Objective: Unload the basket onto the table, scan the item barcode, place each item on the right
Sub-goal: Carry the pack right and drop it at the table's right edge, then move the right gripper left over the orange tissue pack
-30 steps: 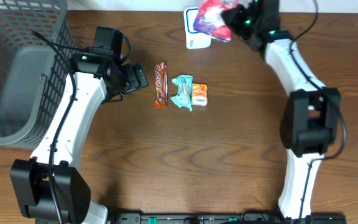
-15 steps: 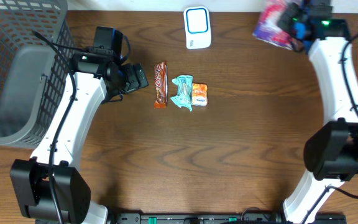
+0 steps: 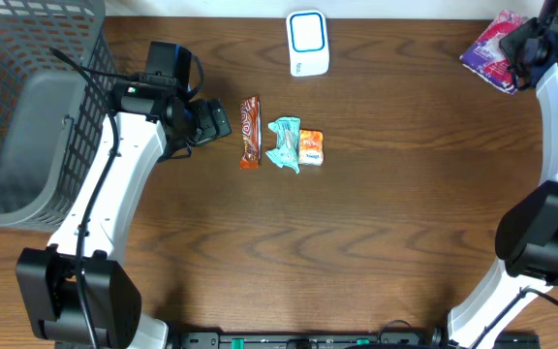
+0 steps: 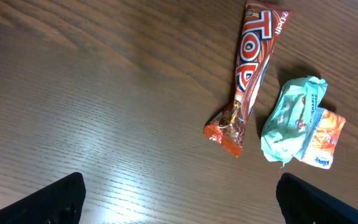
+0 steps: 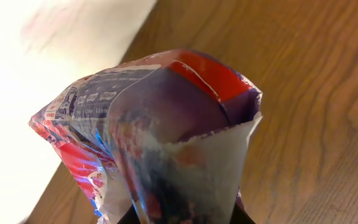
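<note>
Right claw: the right claw (image 3: pixel 517 54) is clenched on a purple-and-red snack bag (image 3: pixel 493 48) and holds it off the desk (image 3: pixel 386 233) at the far edge.
Snack bag: it juts out ahead of the claw toward the other arm. In the wrist view the snack bag (image 5: pixel 154 134) rises straight up from the jaws, creased, with its top edge folded and gaping.
Barcode: a panel of small print shows on one face, but no barcode can be made out.
Handling: it is probably light, thin crinkly film, soft enough to buckle, glossy enough to slide, and its contents may crush under a hard pinch.
Where to hold: a flat sealed end or side seam looks best, leaving the printed faces uncovered and taut.
Scanner: the white scanner (image 3: pixel 308 43) lies well off to the bag side of the right claw, flat on the desk with its window up.
Left claw: the left claw (image 3: pixel 217 123) is released, with jaws spread wide and nothing between them.
Ahead of left claw: a snack bar (image 4: pixel 252 65) lies just in front. Beyond it a teal packet (image 4: pixel 291 115) touches an orange packet (image 4: pixel 323 140).
Behind left claw: the wire basket (image 3: pixel 27 58) stands past the arm.
Risk: a wrinkle or glare over the code could spoil the read.
</note>
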